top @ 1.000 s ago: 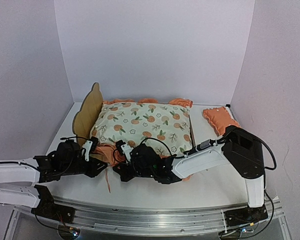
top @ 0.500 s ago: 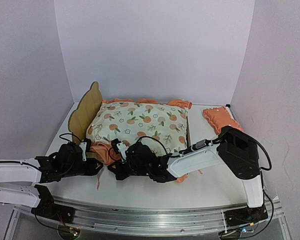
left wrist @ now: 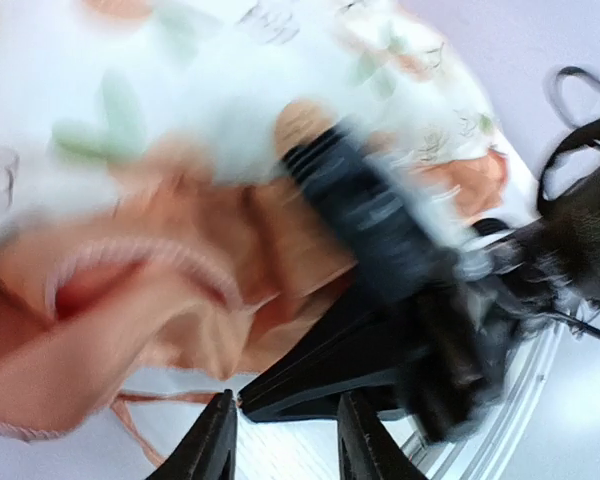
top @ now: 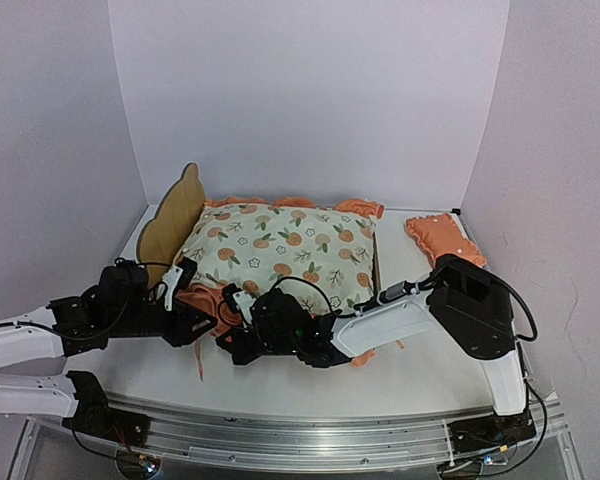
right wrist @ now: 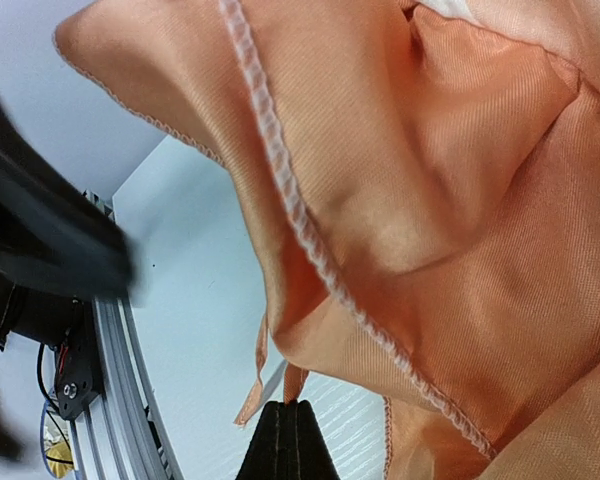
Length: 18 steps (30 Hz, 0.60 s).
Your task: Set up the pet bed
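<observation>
1. Pet bed (top: 175, 225) sits on the white table (top: 420, 370), left of centre and towards the far side. Its plywood headboard with a scalloped top stands at the left end.
2. A cream pad (top: 280, 245) printed with oranges lies over the bed and hides the base. Its orange ruffle (right wrist: 400, 200) spills out at the near left corner.
3. A small orange pillow (top: 442, 238) lies on the table just right of the bed, apart from it.
4. The left gripper (top: 195, 322) reaches in from the left at the bed's near left corner, beside the ruffle. The left wrist view is blurred, but its two fingers (left wrist: 215, 445) stand apart over bare table.
5. The right gripper (top: 232, 345) reaches across from the right to the same corner, close to the left one. In the right wrist view its fingers (right wrist: 290, 440) are pressed together just below the hanging ruffle. Whether they pinch the thin orange strand beside them, I cannot tell.
</observation>
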Motion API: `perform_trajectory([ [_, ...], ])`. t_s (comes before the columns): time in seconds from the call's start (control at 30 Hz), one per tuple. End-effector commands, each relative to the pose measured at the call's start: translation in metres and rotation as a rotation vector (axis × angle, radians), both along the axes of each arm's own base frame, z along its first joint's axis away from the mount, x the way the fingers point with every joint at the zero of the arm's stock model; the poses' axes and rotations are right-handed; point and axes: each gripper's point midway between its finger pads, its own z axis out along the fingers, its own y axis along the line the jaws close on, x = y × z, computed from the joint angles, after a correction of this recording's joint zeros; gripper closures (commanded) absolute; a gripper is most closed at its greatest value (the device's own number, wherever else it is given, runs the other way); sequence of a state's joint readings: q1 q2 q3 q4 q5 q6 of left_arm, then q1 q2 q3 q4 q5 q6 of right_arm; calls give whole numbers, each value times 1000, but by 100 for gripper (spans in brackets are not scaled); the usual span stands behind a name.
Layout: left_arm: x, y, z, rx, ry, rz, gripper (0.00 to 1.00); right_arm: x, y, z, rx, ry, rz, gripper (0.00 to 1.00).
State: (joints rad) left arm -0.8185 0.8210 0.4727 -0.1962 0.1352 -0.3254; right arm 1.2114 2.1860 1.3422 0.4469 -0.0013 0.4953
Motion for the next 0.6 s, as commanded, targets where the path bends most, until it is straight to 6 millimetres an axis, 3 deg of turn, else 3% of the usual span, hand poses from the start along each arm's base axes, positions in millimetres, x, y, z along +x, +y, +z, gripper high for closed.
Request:
perform_trajectory([
  [0.0,6,-13,104,-7,-359,-150,53,3,11,7,27,-21,6,100],
  [0.1,39,-3,159,79,-554,-27,42,4,12,-1,19,-11,2,100],
  [0.2,70,17,201,155,-639,103,33,3,14,-6,15,-2,8,100],
  [0.37,137,77,217,311,-461,387,29,-1,20,-6,6,-4,46,100],
  [0.43,153,97,218,367,-396,445,26,-2,21,-6,-1,-5,56,100],
  [0.57,172,117,209,396,-338,477,16,-3,22,-8,-6,1,66,100],
])
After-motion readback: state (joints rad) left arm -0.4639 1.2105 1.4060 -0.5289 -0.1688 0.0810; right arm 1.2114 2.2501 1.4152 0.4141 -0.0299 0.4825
